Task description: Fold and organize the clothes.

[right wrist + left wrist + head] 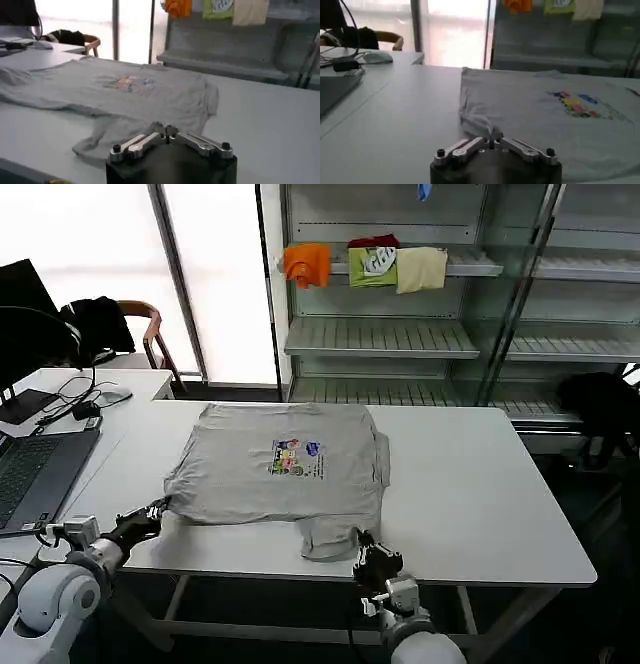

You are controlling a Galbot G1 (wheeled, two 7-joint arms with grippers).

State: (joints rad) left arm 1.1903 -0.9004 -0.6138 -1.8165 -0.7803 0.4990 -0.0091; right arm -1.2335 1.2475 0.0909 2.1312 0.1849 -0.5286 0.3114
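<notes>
A light grey shirt (280,464) with a multicoloured chest print lies flat, each hand pinching an edge.

Both arms end in rounded white shells and black wrists; each tool, left (157,511) and right (362,546), has silver metal links with black screws (a dark round housing behind them).

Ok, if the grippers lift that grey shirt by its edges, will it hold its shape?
Probably not. The grey shirt lies limp and rumpled on the table, so it will likely sag and drape. It looks thin, so probably light. The left gripper and right gripper pinch only small bunches, which may slip.
</notes>
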